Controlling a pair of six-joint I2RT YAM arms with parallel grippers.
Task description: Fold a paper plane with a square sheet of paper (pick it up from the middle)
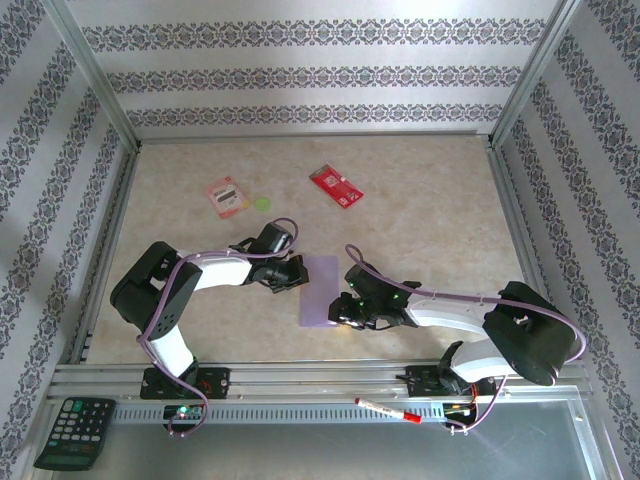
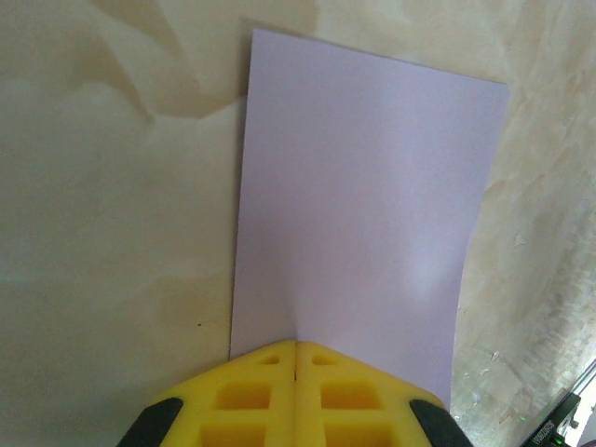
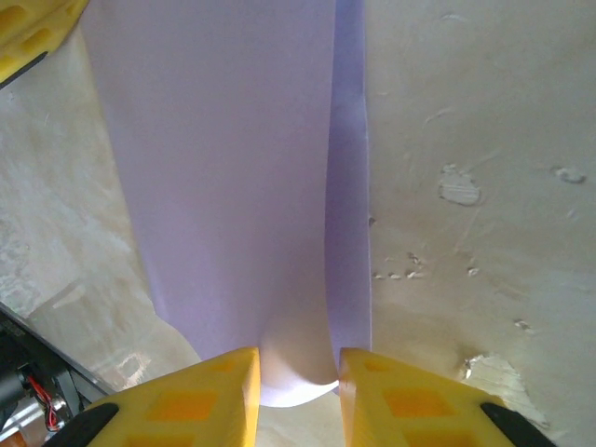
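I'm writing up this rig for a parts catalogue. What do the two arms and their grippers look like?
Both arms have white link shells with bulky black joint housings. A lilac cable loops along the left arm and the right arm. Small green lights glow near the right wrist. The fingers are bright yellow blocks with square moulded recesses and black mounts behind them, seen on the left gripper and the right gripper.

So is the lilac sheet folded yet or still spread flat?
Folded: the square sheet of paper is doubled, a lower layer showing along its right edge.

Pale lilac sheet (image 1: 320,290) folded in half (a tall rectangle), lying mid-table, 1 edge lifting
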